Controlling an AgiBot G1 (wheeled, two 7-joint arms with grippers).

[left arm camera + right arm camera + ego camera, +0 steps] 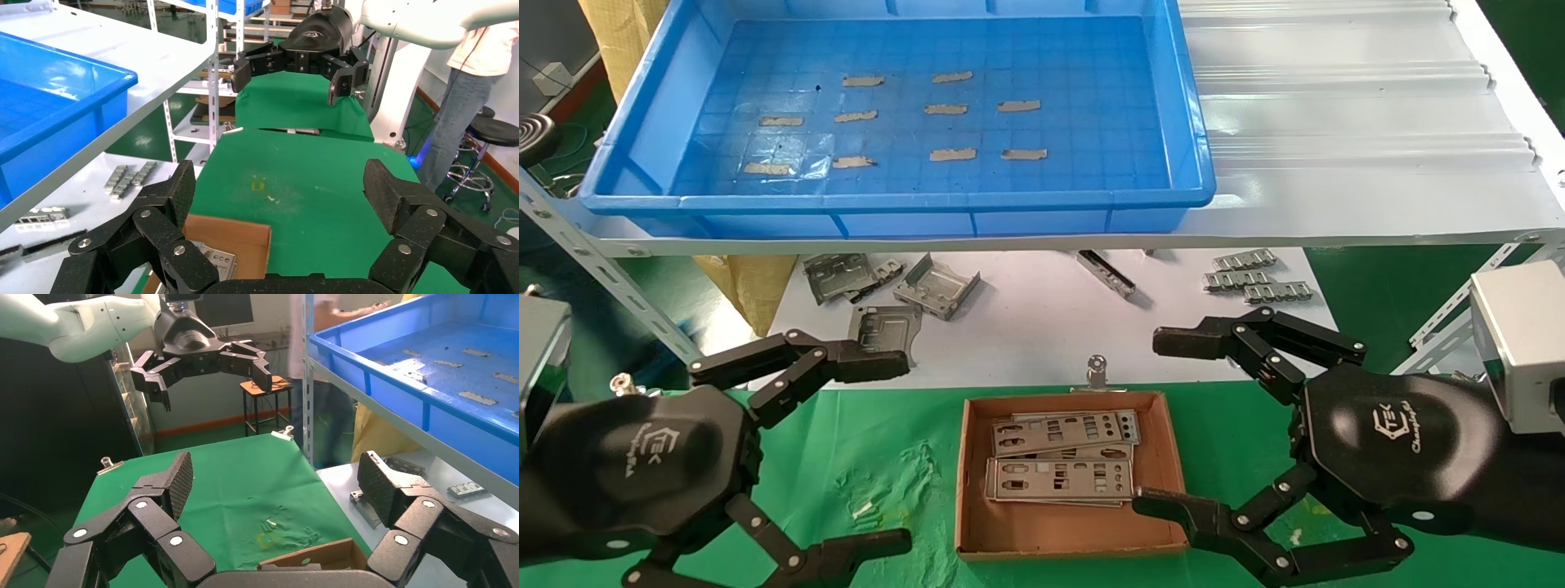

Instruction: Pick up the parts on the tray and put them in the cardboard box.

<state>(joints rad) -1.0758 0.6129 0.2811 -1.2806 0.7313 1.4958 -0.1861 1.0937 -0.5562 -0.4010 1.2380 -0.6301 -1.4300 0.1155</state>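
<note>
The blue tray [633, 147] on the upper white shelf holds only tan tape strips; no parts lie in it. The cardboard box [977, 523] sits on the green cloth between my arms and holds a stack of flat silver-grey punched plates [1062, 461]. My left gripper [878, 453] is open and empty, left of the box. My right gripper [1164, 425] is open and empty, right of the box. In the left wrist view the box [235, 236] and a plate corner [214, 260] show. The box rim [318, 557] shows in the right wrist view.
Bent grey brackets [936, 287] and ridged clip strips [1254, 278] lie on the lower white surface behind the box. A binder clip [1097, 371] holds the cloth edge. A white corrugated sheet [1352, 114] lies right of the tray. Shelf posts stand at both sides.
</note>
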